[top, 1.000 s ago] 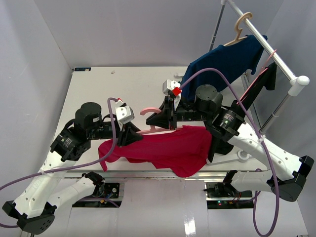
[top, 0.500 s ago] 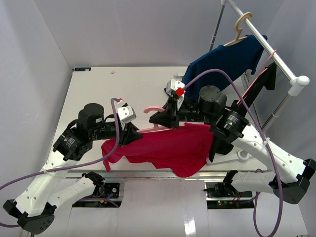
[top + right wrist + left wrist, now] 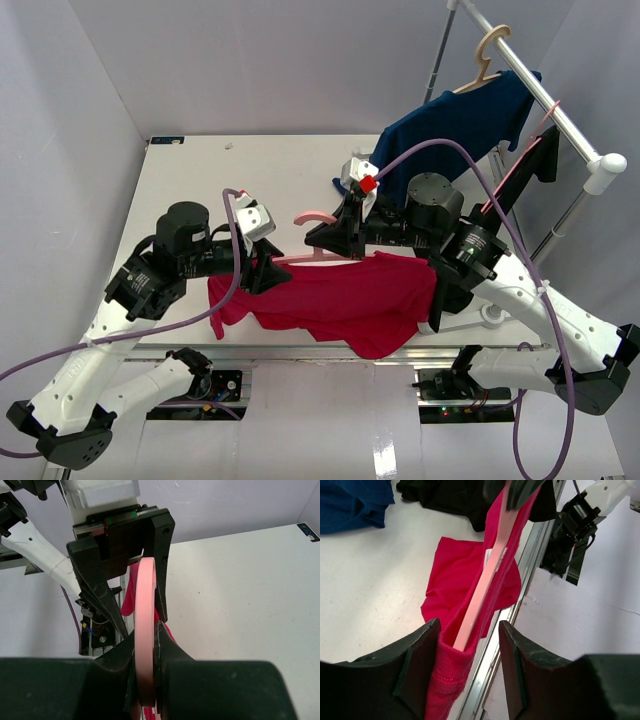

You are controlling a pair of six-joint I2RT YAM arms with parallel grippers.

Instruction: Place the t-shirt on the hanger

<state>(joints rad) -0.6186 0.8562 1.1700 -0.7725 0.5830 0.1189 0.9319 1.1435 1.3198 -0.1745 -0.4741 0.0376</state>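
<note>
Tbl (image 3: pixel 260 170): hanger (image 3: pixel 479 592) w/in t-shirt (image 3: pixel 350 300)

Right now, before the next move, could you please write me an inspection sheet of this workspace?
Surface: white table.
Job's things: crimson t-shirt draped over the near edge; pale-pink hanger, one arm in its folds.
Clutter: black garment hanging on the rack.
Grippers: left gripper open around cloth and hanger end; right gripper shut on the hanger.
Cables: purple cable looping above the grippers.
Surroundings: clothes rack, navy blue shirt on beige hanger.
</note>
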